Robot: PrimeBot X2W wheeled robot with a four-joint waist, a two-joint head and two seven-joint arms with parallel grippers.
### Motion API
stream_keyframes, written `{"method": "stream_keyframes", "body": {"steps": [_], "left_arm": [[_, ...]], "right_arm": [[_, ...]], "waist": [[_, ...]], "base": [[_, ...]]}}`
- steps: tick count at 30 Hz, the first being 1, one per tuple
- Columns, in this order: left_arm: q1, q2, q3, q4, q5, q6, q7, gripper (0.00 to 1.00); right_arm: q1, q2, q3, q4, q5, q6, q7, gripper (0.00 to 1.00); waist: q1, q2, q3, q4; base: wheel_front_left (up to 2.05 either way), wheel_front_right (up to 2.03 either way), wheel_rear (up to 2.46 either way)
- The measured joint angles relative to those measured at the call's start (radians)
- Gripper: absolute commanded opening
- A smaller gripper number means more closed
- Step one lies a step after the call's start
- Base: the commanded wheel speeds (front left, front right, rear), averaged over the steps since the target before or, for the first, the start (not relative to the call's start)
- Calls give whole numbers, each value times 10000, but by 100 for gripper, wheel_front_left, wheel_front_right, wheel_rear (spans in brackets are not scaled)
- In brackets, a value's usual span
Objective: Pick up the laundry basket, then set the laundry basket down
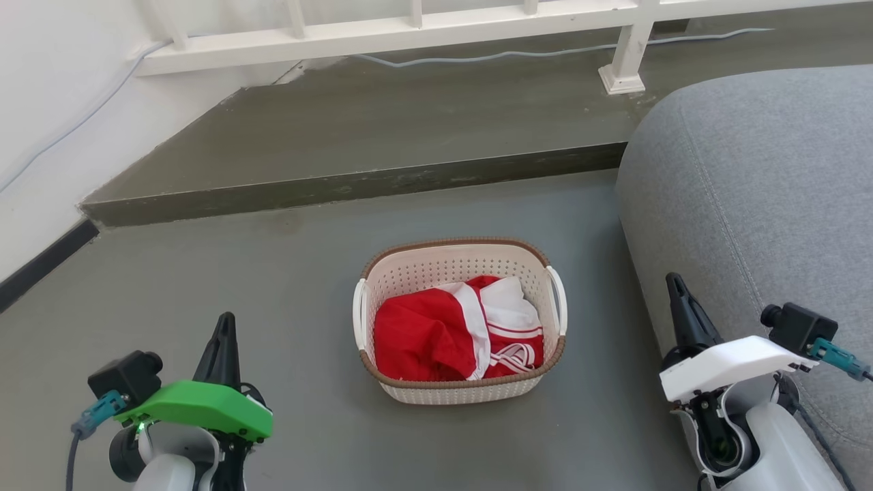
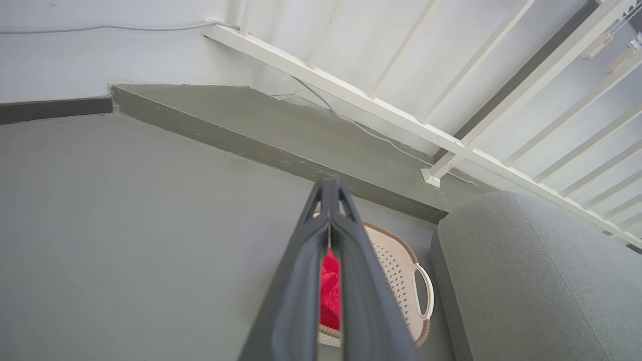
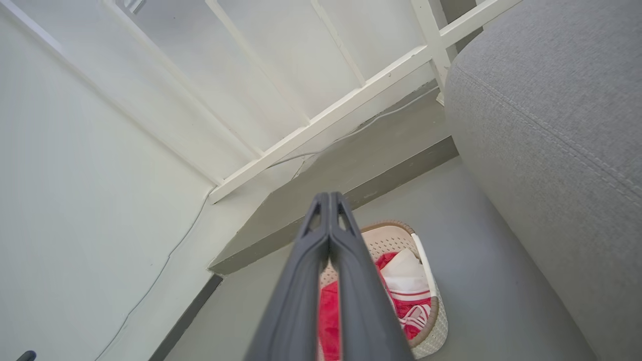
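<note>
L gripper [image 1: 225,319] & R gripper [image 1: 674,279]: fingers shut, empty. Laundry basket [image 1: 436,269] on floor [image 1: 204,273] between them, slightly ahead, a side handle [image 1: 357,312] twd each arm, approx equidistant; sofa [image 1: 750,177] just right

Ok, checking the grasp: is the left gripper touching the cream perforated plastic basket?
Apart. Head view shows bare grey floor between left gripper and cream perforated basket.

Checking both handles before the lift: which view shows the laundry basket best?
The head view: the whole laundry basket stands unobstructed, both handles visible. In the left wrist view the left claw covers much of it; in the right wrist view the right claw does too.
</note>
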Motion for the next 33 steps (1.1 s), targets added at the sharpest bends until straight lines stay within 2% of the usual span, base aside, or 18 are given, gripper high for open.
{"method": "stream_keyframes", "body": {"steps": [33], "left_arm": [[40, -8, 803, -236, -3499, -276, 1106, 0]], "right_arm": [[13, 36, -972, -336, 3682, 2, 1114, 0]], "waist": [[0, 0, -242, -40]], "base": [[0, 0, 0]]}}
